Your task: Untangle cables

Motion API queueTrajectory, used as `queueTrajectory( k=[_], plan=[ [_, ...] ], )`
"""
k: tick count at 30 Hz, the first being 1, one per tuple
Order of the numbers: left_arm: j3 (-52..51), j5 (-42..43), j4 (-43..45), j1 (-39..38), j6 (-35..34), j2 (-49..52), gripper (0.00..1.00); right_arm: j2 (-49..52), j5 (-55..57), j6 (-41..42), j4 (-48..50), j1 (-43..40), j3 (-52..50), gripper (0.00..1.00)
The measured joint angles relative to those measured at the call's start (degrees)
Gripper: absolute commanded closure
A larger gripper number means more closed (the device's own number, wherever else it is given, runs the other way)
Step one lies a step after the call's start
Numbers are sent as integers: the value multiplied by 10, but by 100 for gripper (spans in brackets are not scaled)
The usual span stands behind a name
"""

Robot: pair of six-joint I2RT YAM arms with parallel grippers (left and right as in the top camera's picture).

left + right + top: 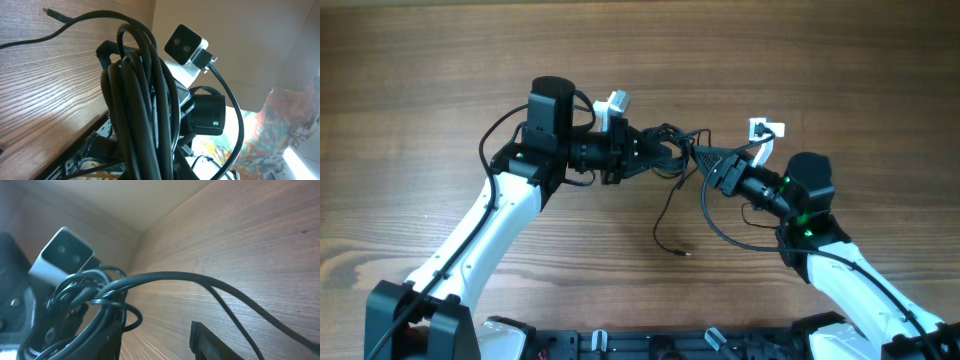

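A bundle of thin black cables (675, 143) hangs between my two grippers above the wooden table (440, 60). My left gripper (655, 150) is shut on the bundle, which fills the left wrist view (145, 100) and hides most of the fingers. My right gripper (706, 160) is open; in the right wrist view (155, 340) wood shows between its fingers, and the coiled bundle (95, 300) lies against its left finger. Loose strands (715, 228) loop down onto the table, and one ends in a small plug (686, 253).
The right arm's white wrist camera (186, 45) sits close behind the bundle, and the left arm's camera (62, 255) is just past it. A strand (200, 280) crosses in front of the right gripper. The arms' bases (620, 345) stand along the front edge.
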Motion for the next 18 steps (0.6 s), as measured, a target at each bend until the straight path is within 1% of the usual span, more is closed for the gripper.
queueTrajectory(
  k=[7, 14, 18],
  plan=[
    [0, 0, 2, -13, -7, 0, 96, 0, 32, 37, -1, 3, 0, 51],
    [0, -2, 31, -38, -11, 0, 96, 0, 46, 53, 2, 13, 0, 50],
    [0, -2, 37, -39, -11, 0, 96, 0, 60, 57, 1, 21, 0, 53]
  ],
)
